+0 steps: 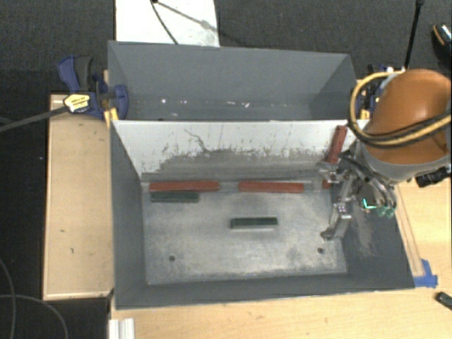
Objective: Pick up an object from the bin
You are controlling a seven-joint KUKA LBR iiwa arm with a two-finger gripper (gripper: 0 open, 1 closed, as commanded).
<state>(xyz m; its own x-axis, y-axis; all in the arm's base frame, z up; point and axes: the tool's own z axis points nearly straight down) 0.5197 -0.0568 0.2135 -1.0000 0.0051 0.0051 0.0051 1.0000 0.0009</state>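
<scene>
Gripper (pixel 330 232) hangs low by the bin's (pixel 233 83) right wall; whether it is clenched or released I cannot tell. Nearest to it is a red bar at the back right; a dark green bar (pixel 254 223) lies mid-floor, apart from it.

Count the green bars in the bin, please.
2. One green bar lies mid-floor; the other at back left, beside a red bar. The arm may hide more.

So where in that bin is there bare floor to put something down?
Bare: the bin floor's front strip, before the middle green bar. Crowded: the back edge, with two red bars and another green bar, and beside the arm.
</scene>
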